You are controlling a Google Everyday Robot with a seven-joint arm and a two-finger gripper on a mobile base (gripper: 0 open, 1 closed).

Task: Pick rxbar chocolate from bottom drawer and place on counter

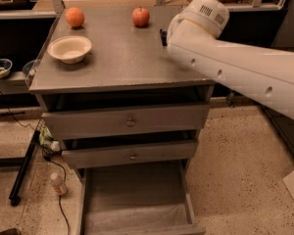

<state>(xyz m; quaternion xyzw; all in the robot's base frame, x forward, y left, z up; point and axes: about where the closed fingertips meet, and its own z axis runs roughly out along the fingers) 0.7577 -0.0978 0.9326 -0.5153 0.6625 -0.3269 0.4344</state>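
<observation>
My end effector [162,37] is hovering over the right side of the broad grey speckled surface [122,58] on top of the drawer cabinet. It is almost wholly hidden behind my thick white arm [235,67], which is reaching in from the right. Only a small dark part is showing at the arm's left edge, so I cannot tell whether it is wide, narrow or holding anything.

I am not seeing the rxbar chocolate anywhere in view, so I cannot tell where it is.

A round red apple [141,16] is sitting on the surface just left of the end effector, near the back edge. A round orange fruit [74,17] is sitting at the back left corner. A shallow cream bowl [69,49] is resting in front of it.

Below, two grey metal drawers with small round knobs, the upper [127,122] and the middle [130,155], are sitting nearly closed. The deep grey bottom drawer [137,192] is standing pulled out, showing its plain floor.

A small clear bottle [58,184] is standing on the speckled floor to its left.
</observation>
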